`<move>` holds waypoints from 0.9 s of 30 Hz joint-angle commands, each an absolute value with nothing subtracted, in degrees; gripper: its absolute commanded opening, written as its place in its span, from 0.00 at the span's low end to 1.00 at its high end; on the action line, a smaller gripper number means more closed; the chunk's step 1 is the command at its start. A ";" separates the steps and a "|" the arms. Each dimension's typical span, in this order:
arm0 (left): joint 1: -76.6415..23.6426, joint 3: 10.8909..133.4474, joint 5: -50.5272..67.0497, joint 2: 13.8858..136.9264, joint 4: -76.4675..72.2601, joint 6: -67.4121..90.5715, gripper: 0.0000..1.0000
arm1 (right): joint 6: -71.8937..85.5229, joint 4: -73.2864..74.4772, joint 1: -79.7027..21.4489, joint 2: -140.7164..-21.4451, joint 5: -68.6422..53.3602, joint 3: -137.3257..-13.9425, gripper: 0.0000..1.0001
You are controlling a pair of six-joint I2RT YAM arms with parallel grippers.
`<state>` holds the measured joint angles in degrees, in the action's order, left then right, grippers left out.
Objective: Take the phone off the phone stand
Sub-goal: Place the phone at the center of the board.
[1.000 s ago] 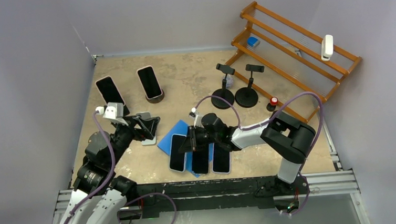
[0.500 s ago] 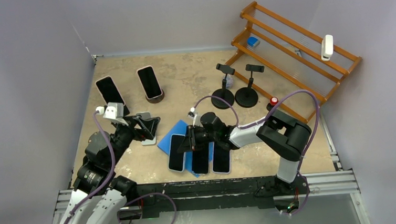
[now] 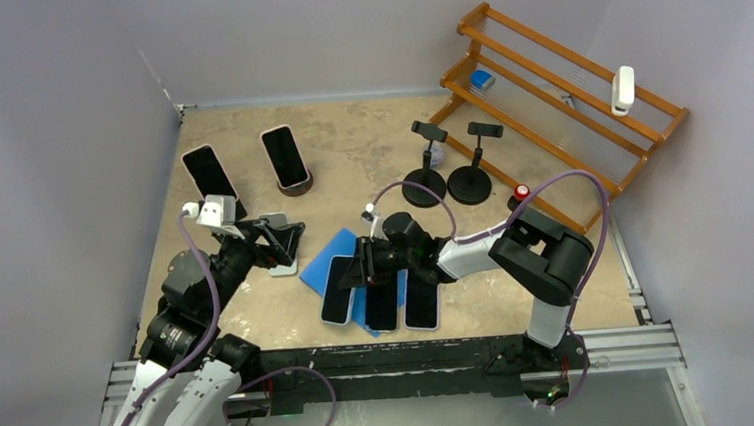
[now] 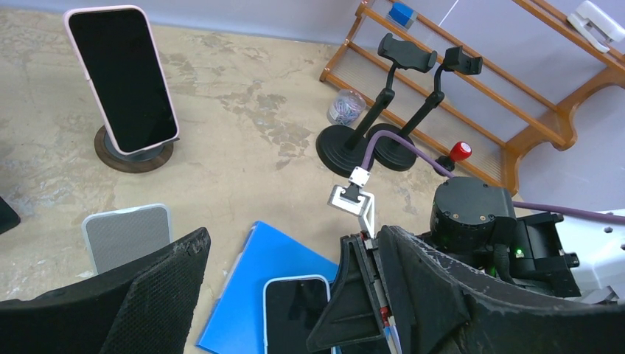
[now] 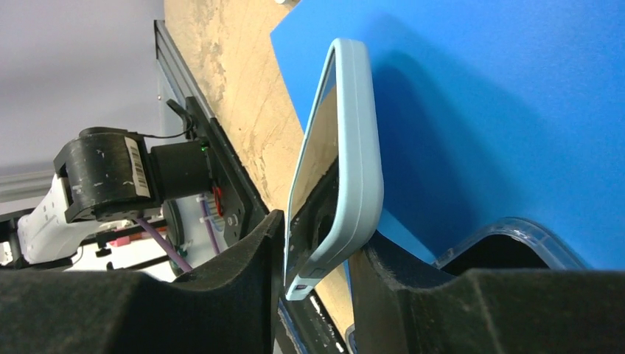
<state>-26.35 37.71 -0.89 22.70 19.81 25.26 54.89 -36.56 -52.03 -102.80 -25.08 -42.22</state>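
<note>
1. Between the narrow jaws of the right tool point(image 3: 360, 266) sits one end of the light-blue-cased phone point(image 5: 346, 133). It is tilted, with its far end over the flat blue folder point(image 5: 501, 110). Whether the pads pinch it or merely flank it, I cannot tell.
2. Just beside that tool, two more dark-screened phones point(image 3: 381, 305) lie flat on the same folder.
3. The left tool point(image 4: 295, 240) stands wide and empty, well above a grey, white-rimmed object.
4. Well ahead of the left tool, a pink-cased phone point(image 4: 121, 77) leans on its round dark stand point(image 4: 136, 155). A black-screened phone point(image 3: 209, 172) leans further left.
5. Judged from this, the current removal is nearly done: letting go and backing off remain. The two leaning phones look untouched.
</note>
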 commanded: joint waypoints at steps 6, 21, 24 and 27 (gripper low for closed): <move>-26.45 38.31 -1.33 23.28 17.66 23.91 0.82 | 52.35 -34.48 -51.25 -101.51 -22.23 -44.07 0.43; -26.42 38.29 -1.14 23.52 17.68 24.17 0.82 | 50.79 -31.24 -50.03 -98.34 -20.27 -42.85 0.45; -26.43 38.24 -1.13 23.63 17.78 24.17 0.82 | 50.63 -31.04 -49.73 -97.88 -20.05 -42.51 0.45; -26.39 38.23 -1.09 23.64 17.81 24.17 0.82 | 50.42 -30.87 -49.49 -97.53 -19.87 -42.19 0.45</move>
<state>-26.35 37.71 -0.86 23.29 19.81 24.86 51.55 -29.56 -49.98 -100.47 -20.80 -42.15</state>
